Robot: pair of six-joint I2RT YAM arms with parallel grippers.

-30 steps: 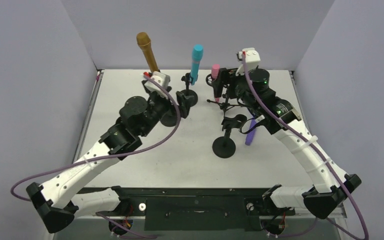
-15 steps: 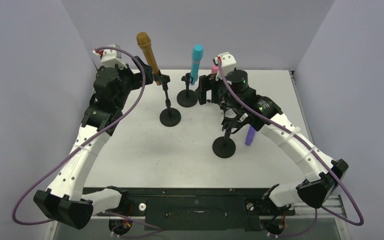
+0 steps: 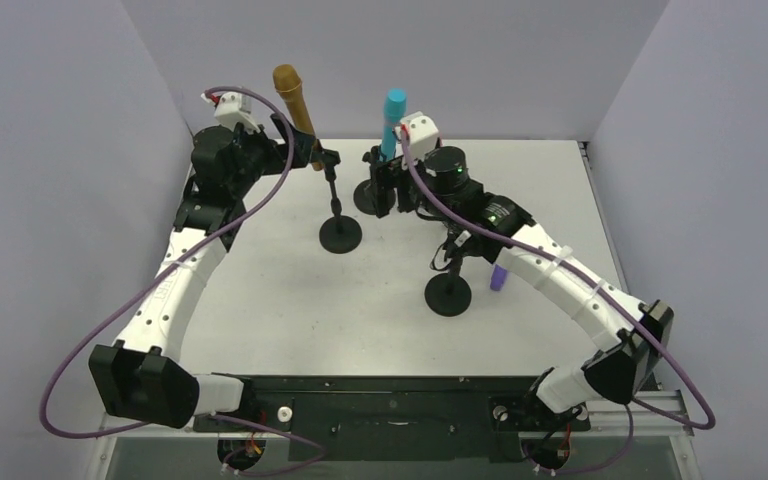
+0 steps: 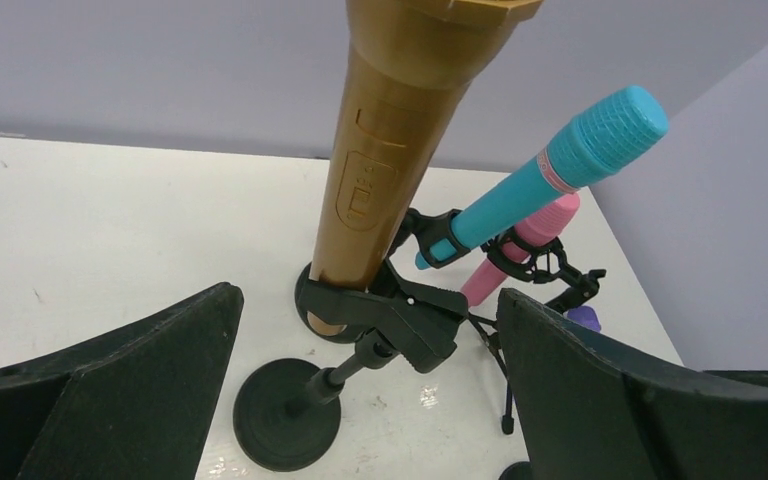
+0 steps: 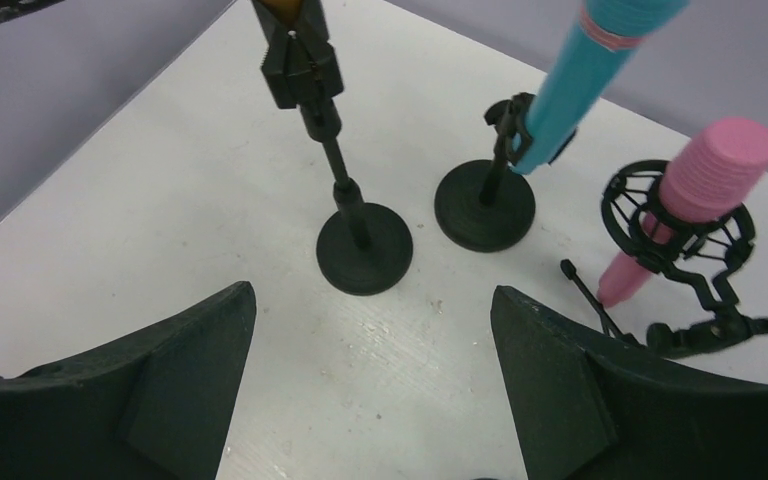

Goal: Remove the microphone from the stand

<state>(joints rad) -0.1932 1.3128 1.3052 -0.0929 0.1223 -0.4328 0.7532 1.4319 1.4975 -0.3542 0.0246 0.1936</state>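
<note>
A gold microphone [image 3: 295, 105] stands tilted in the black clip [image 4: 400, 315] of a round-based stand [image 3: 340, 237]. It fills the upper middle of the left wrist view [image 4: 390, 150]. My left gripper [image 3: 282, 150] is open just left of the gold microphone at clip height; in its wrist view [image 4: 370, 400] the microphone is ahead between the spread fingers, not touched. My right gripper [image 3: 382, 185] is open and empty beside the teal microphone [image 3: 393, 118] and its stand base [image 5: 484, 205]; in its wrist view [image 5: 370, 390] only bare table lies between the fingers.
A pink microphone [image 5: 695, 195] sits in a shock-mount tripod at the right, hidden by the right arm in the top view. A purple microphone [image 3: 499, 276] lies on the table beside an empty round-based stand [image 3: 448, 295]. Grey walls close in the back and sides.
My left arm swung from the table's middle to the back left, beside the gold microphone. My right gripper moved left from the pink microphone to the teal one.
</note>
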